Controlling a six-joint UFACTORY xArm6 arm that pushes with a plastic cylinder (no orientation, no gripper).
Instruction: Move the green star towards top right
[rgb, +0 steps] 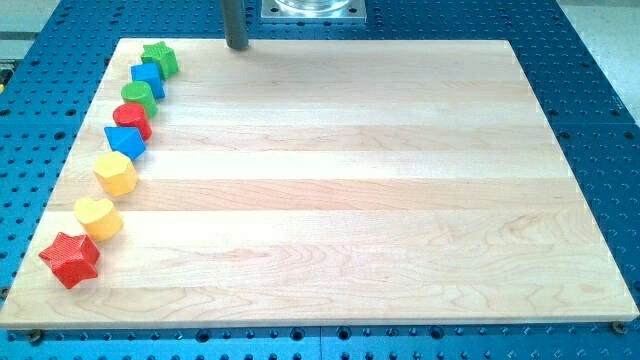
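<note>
While no pincer is fitted, my tip (237, 46), a dark rod end, is seen at upper-left board edge, right of the green star-shaped block (160, 58) heading the wooden board's (350, 180) left-side row, apart from it.

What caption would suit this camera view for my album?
Eight coloured blocks line the wooden board's left edge; my tip rests right of the green star.

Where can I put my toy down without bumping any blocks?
Nearly all the board is bare: everything to the view's right of the block line. It is crowded only along the view's left edge, from the green star down to the red star. My tip is at the top edge, right of the green star.
</note>
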